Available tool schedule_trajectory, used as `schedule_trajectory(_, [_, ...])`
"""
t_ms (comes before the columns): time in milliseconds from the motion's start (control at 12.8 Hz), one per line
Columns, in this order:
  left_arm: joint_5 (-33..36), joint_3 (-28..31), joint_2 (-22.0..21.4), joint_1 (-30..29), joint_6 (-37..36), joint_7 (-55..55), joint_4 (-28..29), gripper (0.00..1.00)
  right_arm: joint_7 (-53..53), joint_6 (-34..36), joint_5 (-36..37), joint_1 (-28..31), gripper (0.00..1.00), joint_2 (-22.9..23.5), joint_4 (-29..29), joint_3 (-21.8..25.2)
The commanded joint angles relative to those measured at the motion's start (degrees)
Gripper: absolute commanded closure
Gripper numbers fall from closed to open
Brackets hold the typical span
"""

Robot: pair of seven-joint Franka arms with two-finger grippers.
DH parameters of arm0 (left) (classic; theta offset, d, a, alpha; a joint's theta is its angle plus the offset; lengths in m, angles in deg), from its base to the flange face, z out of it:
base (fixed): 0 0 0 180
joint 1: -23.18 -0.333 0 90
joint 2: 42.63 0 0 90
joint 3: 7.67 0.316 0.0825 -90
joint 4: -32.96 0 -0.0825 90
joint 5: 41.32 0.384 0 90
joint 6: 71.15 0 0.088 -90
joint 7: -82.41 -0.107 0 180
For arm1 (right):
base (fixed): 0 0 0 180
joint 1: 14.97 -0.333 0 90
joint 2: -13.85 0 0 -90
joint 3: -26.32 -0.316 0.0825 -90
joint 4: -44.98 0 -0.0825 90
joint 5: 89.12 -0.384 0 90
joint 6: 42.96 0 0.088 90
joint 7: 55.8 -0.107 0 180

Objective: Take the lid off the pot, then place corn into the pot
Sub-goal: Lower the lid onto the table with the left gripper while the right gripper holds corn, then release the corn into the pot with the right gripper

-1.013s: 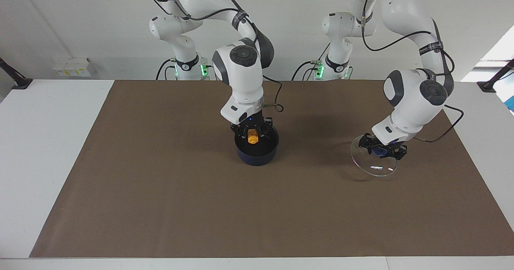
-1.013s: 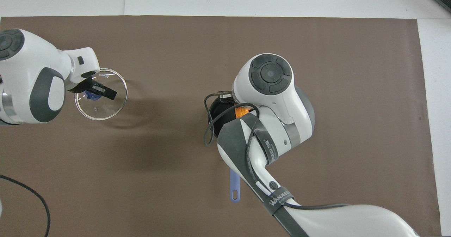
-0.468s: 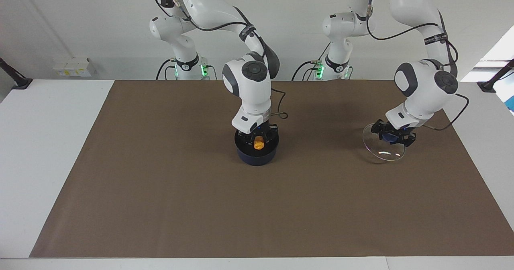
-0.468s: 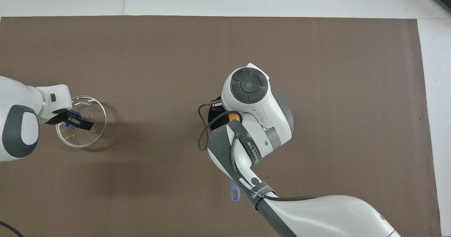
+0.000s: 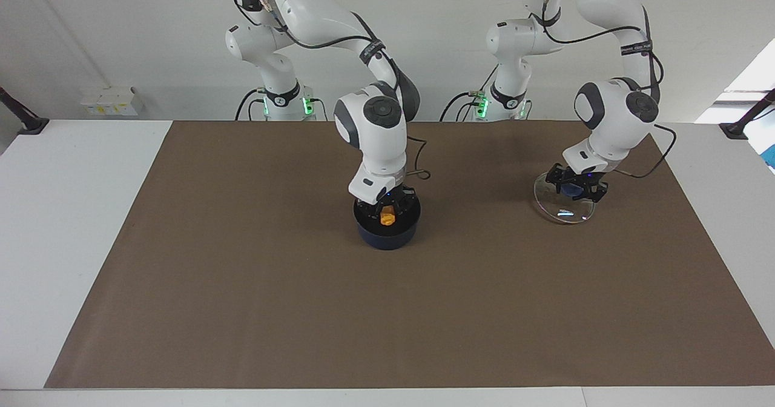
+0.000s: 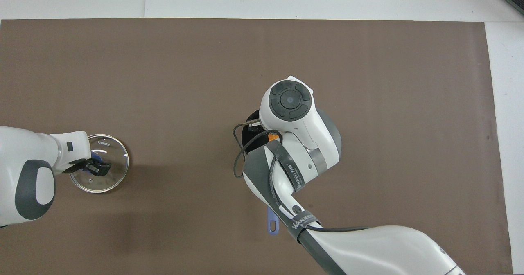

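**A:** Where do you find the pot?

**B:** You see the pot [image 5: 387, 228] near the middle of the brown mat [image 5: 242, 274], uncovered. From overhead its long blue handle [image 6: 272, 222] points to six o'clock, toward the robots. Your right gripper [image 5: 386, 208] is down inside the rim, and the corn [image 5: 386, 215] sits between its fingers, so they are closed narrowly on the cob. You cannot tell whether the corn touches the pot's bottom.

**A:** And from overhead?

**B:** The right arm's wrist covers most of the pot [image 6: 249, 132]. You get only a sliver of its dark rim and a small patch of the orange corn [image 6: 272, 136] at about seven o'clock from the round wrist cap.

**A:** Where is the lid?

**B:** The lid [image 5: 563, 204] is off the pot, well apart from it toward the left arm's end of the table, at about three o'clock from the pot in the facing view. Your left gripper [image 5: 574, 189] has its fingers opening around the blue knob. The glass disc looks low over the mat, slightly tilted; you cannot tell whether its edge touches. From overhead the lid [image 6: 110, 176] lies at nine o'clock from the pot, with the left gripper [image 6: 95, 168] over its centre.
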Motion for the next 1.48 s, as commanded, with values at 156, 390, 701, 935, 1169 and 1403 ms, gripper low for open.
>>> schedule_trajectory(156, [-1.04, -0.28, 0.79, -0.55, -0.66, 1.17, -3.66, 0.0, 1.25, -1.56, -0.23, 0.23, 0.53, -1.34, -2.3, -0.1])
schedule_trajectory(390, [-1.04, -0.28, 2.56, 0.24, -4.43, 5.72, -10.07, 0.0, 1.25, -2.52, -0.32, 0.49, 0.34, -1.25, -2.56, -0.1])
schedule_trajectory(701, [-0.69, -0.46, 3.53, 3.13, -10.05, 17.4, -17.37, 0.0, 0.63, -1.21, -0.23, 0.49, 0.0, -2.56, -1.68, 0.43])
schedule_trajectory(935, [1.85, -0.46, 4.05, 6.38, -14.54, 29.43, -23.0, 0.0, 0.54, 4.05, 0.46, 3.47, 0.0, -9.05, -1.68, 0.96])
schedule_trajectory(1169, [4.15, -0.54, 6.42, 7.88, -21.73, 38.43, -30.63, 0.0, 0.72, 10.02, 1.61, 7.69, 0.0, -14.51, -1.24, 1.04])
schedule_trajectory(1403, [4.23, -0.54, 7.92, 6.92, -29.47, 37.91, -38.46, 0.0, 2.29, 17.49, 2.49, 13.13, 0.0, -17.5, 2.62, 0.87])
